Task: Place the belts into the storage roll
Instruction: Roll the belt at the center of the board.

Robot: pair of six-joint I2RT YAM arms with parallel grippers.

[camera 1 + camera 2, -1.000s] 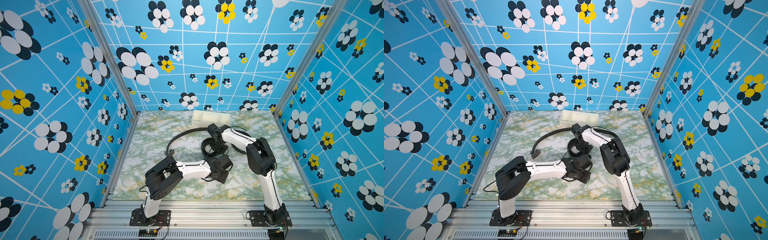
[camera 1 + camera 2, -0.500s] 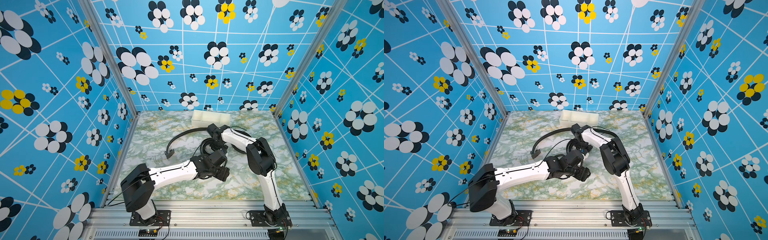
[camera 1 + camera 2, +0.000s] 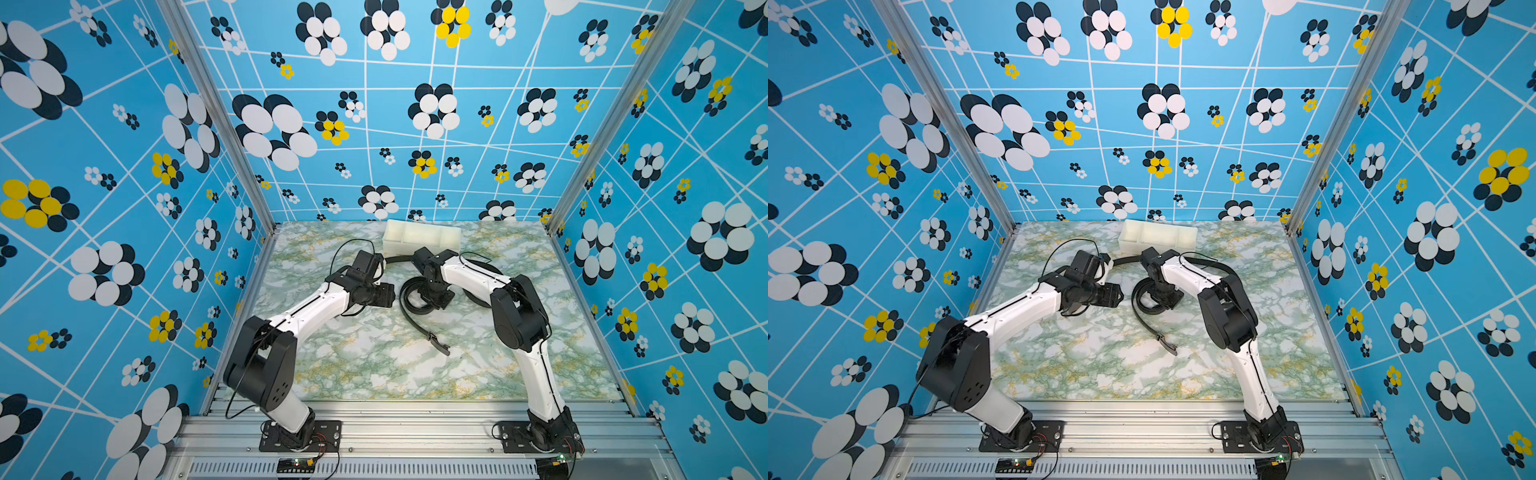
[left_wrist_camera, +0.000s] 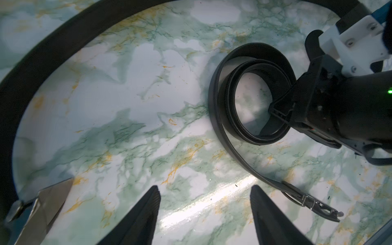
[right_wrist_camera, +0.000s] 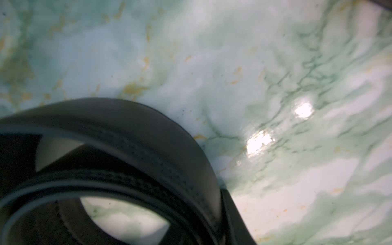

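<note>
One black belt [image 3: 409, 305] [image 3: 1142, 305] stands on edge in a loose coil [image 4: 252, 70] at mid-table. Its tail runs toward the front and ends in a small buckle [image 3: 439, 345] [image 4: 318, 204]. My right gripper [image 3: 432, 296] [image 4: 280, 112] is shut on the coil's wall, which fills the lower left of the right wrist view [image 5: 131, 135]. My left gripper [image 3: 385, 295] [image 4: 204, 212] hangs open just left of the coil with nothing between its fingers. A second belt [image 3: 395, 259] [image 4: 42, 53] arcs behind both arms. The off-white storage roll [image 3: 422, 239] [image 3: 1156, 237] sits at the back.
The second belt's flat grey buckle [image 4: 44, 201] lies close beside my left gripper. The left arm's thin black cable [image 3: 345, 249] loops above its wrist. Blue patterned walls enclose the marble table [image 3: 374, 365] on three sides.
The left arm has pulled back to the left, away from the front of the coil, with its jaws a little wider. The coiled belt's buckle end now lies uncovered. The right arm holds still.
</note>
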